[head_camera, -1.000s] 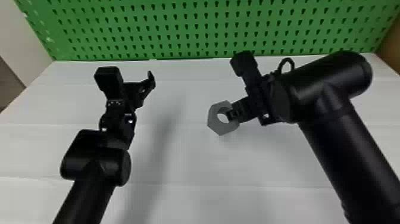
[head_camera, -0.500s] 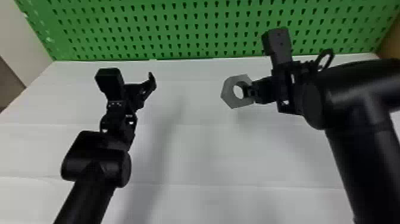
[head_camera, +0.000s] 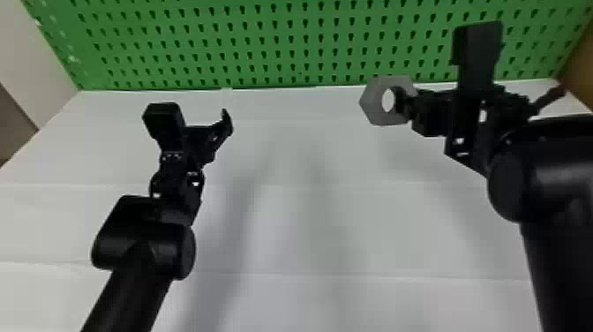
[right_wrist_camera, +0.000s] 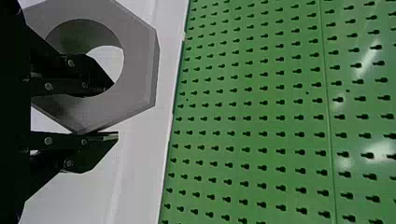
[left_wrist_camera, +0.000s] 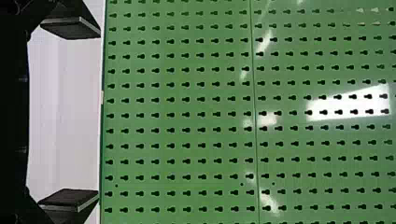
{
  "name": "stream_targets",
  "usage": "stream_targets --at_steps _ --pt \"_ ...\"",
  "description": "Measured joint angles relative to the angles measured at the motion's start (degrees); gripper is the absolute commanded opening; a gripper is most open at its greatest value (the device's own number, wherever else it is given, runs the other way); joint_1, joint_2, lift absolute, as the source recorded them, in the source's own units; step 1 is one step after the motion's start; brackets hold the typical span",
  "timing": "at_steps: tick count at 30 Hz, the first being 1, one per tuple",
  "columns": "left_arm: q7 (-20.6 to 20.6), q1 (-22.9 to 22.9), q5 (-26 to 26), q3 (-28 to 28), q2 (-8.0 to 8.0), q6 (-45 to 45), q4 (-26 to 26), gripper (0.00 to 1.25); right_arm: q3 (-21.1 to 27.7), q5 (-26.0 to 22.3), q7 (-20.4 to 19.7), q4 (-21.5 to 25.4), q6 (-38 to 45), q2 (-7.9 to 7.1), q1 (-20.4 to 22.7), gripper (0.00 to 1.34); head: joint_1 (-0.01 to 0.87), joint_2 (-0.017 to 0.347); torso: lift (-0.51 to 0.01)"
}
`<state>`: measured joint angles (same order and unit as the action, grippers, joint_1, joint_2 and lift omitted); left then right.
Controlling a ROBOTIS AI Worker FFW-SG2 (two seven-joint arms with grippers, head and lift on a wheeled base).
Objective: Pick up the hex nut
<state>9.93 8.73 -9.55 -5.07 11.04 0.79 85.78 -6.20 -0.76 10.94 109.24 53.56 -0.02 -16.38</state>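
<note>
Rising farther above the white counter point(head_camera: 291, 229), the hex nut point(head_camera: 374, 103) hung with its rim clamped in the jaws of the right arm point(head_camera: 560, 194), so the pick looked nearly done, while the left arm point(head_camera: 143, 238) held its jaws apart.

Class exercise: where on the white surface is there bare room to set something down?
The widest bare patch of the white surface lies between the left arm and right arm, back to the green pegboard. Another borders the left arm's outer side. It is crowded at back right, where the right gripper holds the hex nut.
</note>
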Motion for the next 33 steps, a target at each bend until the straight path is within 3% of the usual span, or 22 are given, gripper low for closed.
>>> stream_targets --at_steps 17,25,33 --pt "0.0 0.0 -0.6 -0.3 -0.05 0.0 0.0 1.17 9.9 -1.5 -3.4 0.2 -23.8 0.02 10.2 0.29 0.785 0.149 -0.081" --pt "0.0 0.0 -0.8 -0.3 -0.06 0.0 0.0 1.17 13.7 -1.4 -3.5 -3.0 -36.0 0.02 14.6 0.29 0.785 0.149 -0.081" --pt "0.0 0.2 -0.8 -0.5 -0.14 -0.1 -0.1 1.17 14.2 -1.4 -3.8 -6.7 -45.8 0.02 17.6 0.29 0.785 0.149 -0.081"
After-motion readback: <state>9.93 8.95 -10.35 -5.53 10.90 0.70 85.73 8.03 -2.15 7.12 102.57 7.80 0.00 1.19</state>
